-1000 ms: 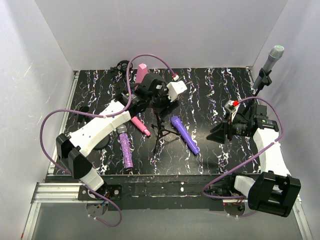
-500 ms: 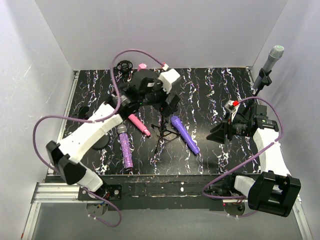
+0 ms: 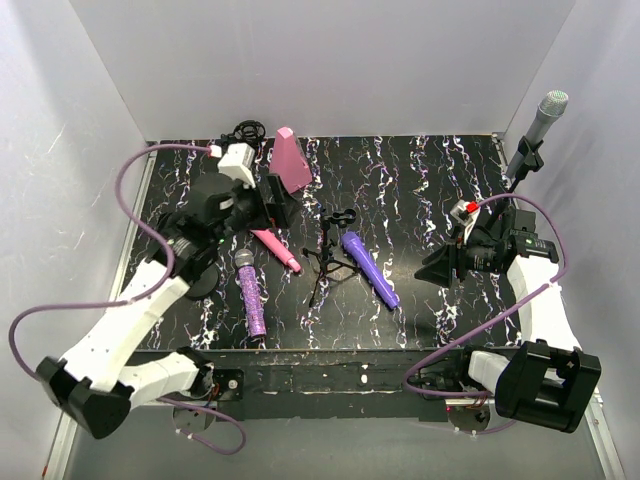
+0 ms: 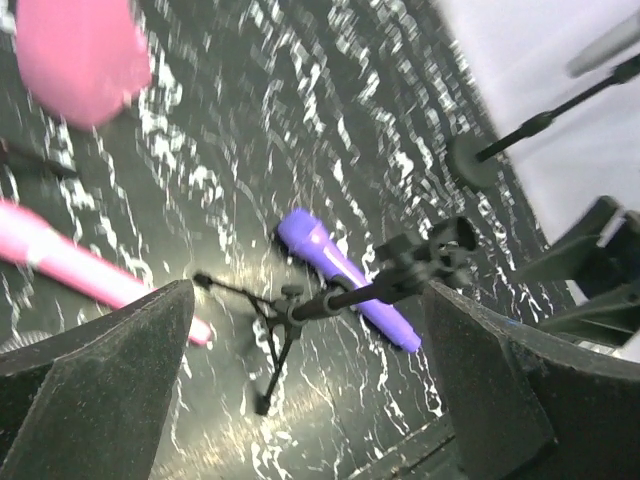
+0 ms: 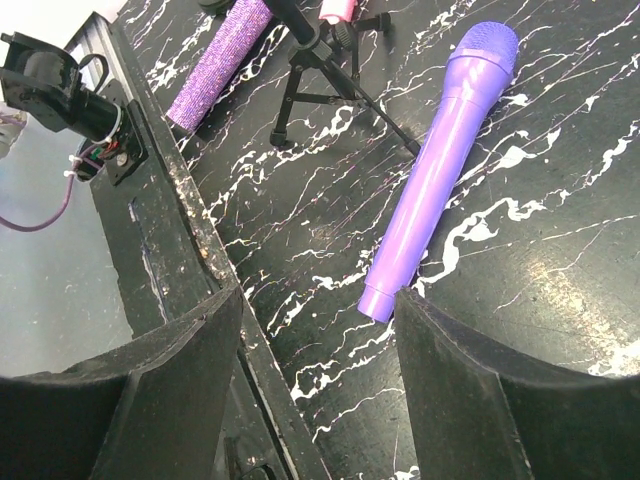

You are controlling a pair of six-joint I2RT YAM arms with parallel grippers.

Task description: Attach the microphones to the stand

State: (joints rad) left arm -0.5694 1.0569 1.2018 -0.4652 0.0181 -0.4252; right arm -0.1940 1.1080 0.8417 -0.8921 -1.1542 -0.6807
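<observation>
Item, far left: glittery purple microphone (image 3: 250,295), lying flat on the table (image 3: 420,180), mesh head away from the arms, untouched. Item: left gripper (image 3: 278,203), jaws spread wide and holding nothing. A second ago it reached over the middle of the table above the tripod; it has since drawn back leftward and now hangs over the head end of the pink microphone (image 3: 278,250), which lies flat and unmoved. Judged a repositioning for a pick, with no grasp begun. Item: pink cone block (image 3: 290,160), upright at the back, now fully uncovered by the arm's retreat. Item: tripod stand (image 3: 330,250), centre, its clip empty. It has not shifted. Item: violet microphone (image 3: 370,268), flat, just right of the tripod, same place as before. Item: right gripper (image 3: 435,268), open and empty, hovering right of the violet microphone, posture unchanged across the frames. Item, far right: silver-grey microphone (image 3: 545,115), already seated in the tall stand (image 3: 520,165). Tally: one mounted, three loose.
</observation>
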